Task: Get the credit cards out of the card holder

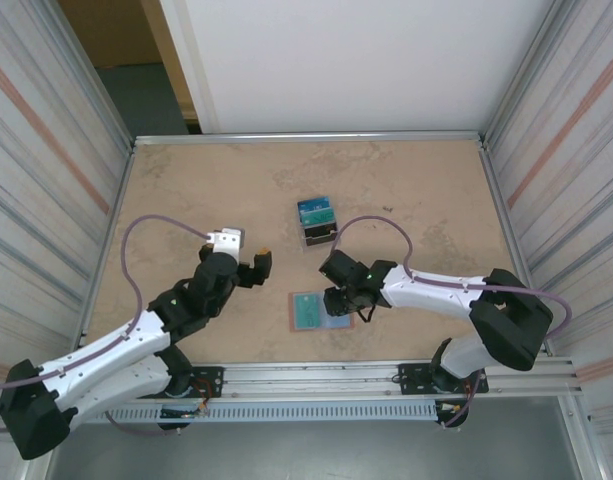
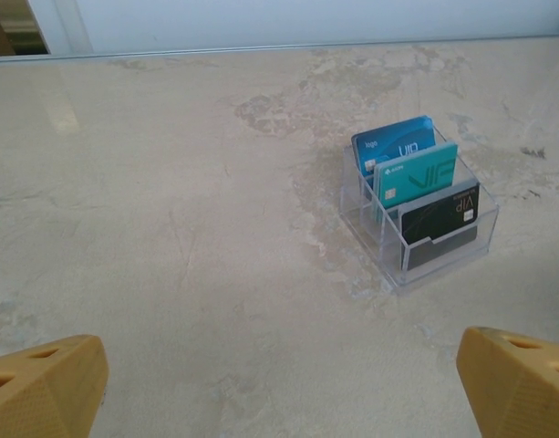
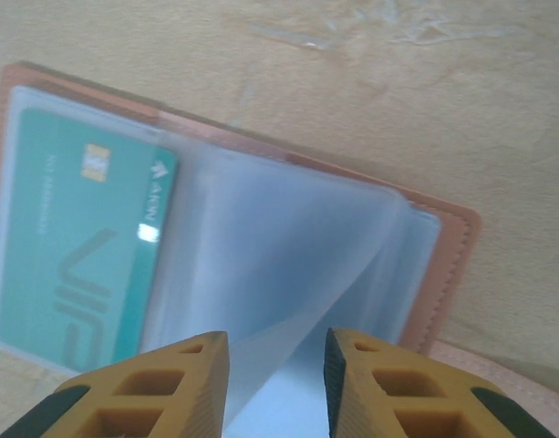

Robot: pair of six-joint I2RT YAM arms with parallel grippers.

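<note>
- card holder (image 3: pixel 448 265) lies open and flat on the table (image 1: pixel 206 190), near the front edge between the two arms. The right gripper (image 3: pixel 276 358) is directly over it.
- Right jaws stand a little apart with a narrow gap. A clear sleeve leaf (image 3: pixel 297 255) rises into that gap. Can't tell if the pads touch it, but it's no clamp.
- One teal card (image 3: pixel 78 265) sits face up in the holder's left-hand sleeve, well left of the right fingers.
- left gripper (image 2: pixel 284 370) has its jaws wide apart and holds nothing. It hovers off to the holder's left, facing the clear rack (image 2: pixel 388 265).
- three cards (image 2: pixel 416 178) stand in that rack — blue, teal, black. My read: those are done and the teal one in the sleeve is what's left.
- Step in hand, as I judge it: get onto that last card.
  - Let the loose leaf drop clear of the gap first.
  - Shift left over the card's exposed edge. Can't tell from here which side the sleeve opens, so check before pulling.
  - Pinch card only, not plastic, and pull low along the sleeve.
- Main risk: catching sleeve and card together lifts the whole holder.
- The holder looks light and will likely drag — pin the salmon cover with the free left arm.
</note>
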